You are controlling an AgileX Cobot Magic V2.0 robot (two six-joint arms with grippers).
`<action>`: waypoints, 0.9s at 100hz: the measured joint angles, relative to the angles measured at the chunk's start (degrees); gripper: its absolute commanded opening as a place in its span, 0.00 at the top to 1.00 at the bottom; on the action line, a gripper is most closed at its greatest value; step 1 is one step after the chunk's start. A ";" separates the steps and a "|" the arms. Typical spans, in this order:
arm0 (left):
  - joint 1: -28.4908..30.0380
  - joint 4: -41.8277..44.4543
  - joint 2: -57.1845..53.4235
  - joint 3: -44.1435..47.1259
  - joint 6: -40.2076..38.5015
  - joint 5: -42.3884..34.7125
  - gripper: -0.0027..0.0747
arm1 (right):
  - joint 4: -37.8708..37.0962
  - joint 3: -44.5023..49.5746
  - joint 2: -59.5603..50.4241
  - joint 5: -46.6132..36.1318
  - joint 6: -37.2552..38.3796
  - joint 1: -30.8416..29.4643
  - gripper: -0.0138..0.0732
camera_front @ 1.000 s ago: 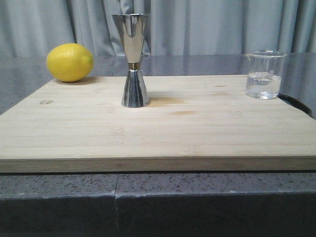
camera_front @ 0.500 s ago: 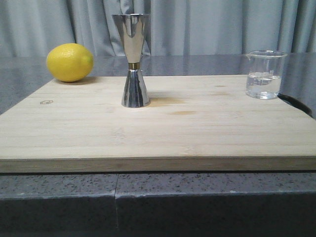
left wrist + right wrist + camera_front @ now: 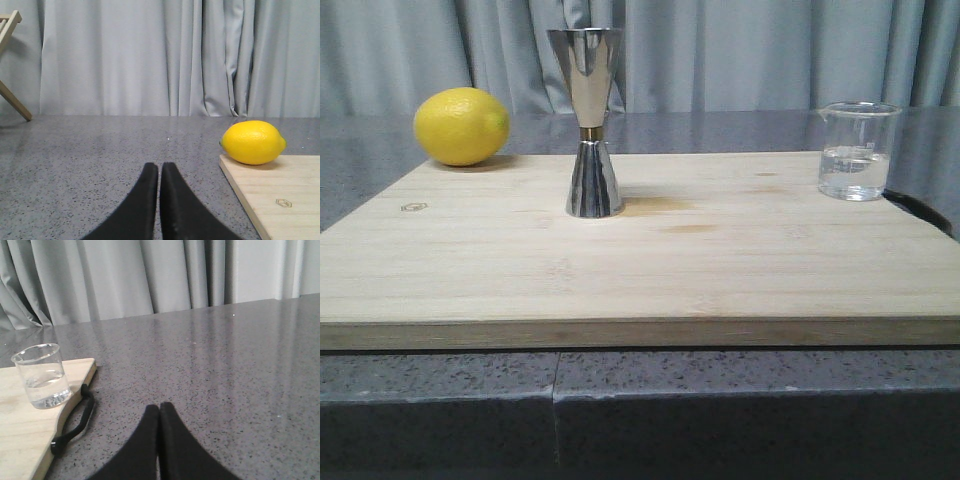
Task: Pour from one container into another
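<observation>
Three things stand on one wooden board: one steel jigger, one glass beaker and one lemon. The board lies flat on a dark speckled bench, with grey curtains hanging behind.

In the front view the jigger stands upright near the middle of the board, toward its far edge, its two cones joined at a narrow gold-toned waist. The beaker stands upright at the far right corner of the board, well apart from the jigger, and holds clear liquid up to about the middle of its height. The lemon rests at the far left corner, also well apart from the jigger.

Neither arm shows in the front view. The left wrist view shows the left end effector low over bare bench, its two black fingers pressed together with nothing between them; the lemon sits on the board's corner off to one side, clear of the fingers. The right wrist view shows the right end effector likewise over bare bench, its two fingers together and holding nothing. The beaker stands on the board's corner beside a black loop handle, apart from the fingers.
</observation>
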 measured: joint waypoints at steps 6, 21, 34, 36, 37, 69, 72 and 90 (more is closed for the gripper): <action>0.00 0.00 0.00 0.00 0.00 0.00 0.99 | 0.00 0.00 0.00 -0.13 0.00 0.00 0.93; 0.00 -0.37 0.00 0.00 -0.11 -0.80 0.99 | 0.49 0.00 0.00 -3.25 0.00 0.00 0.93; 0.00 -5.58 0.00 0.00 -2.16 -4.04 0.99 | 0.88 0.00 0.00 -3.55 0.96 0.00 0.93; 0.00 -6.56 0.00 0.00 -2.87 -4.18 0.99 | 1.01 -0.11 0.00 -2.88 1.08 0.00 0.93; 0.00 -6.85 0.00 0.00 -3.13 -4.22 0.99 | 1.02 -0.25 0.00 -2.21 1.21 0.00 0.93; -3.98 -9.62 0.53 -7.75 -6.90 12.44 0.99 | 3.57 -14.14 2.20 14.30 1.80 0.00 0.93; -4.74 -9.62 1.23 -9.10 -6.62 13.57 0.99 | 3.57 -16.04 3.41 16.06 1.59 0.00 0.93; -10.40 -9.62 10.10 -15.97 -3.68 16.86 0.98 | 3.57 -24.24 13.61 22.71 -1.58 0.00 0.91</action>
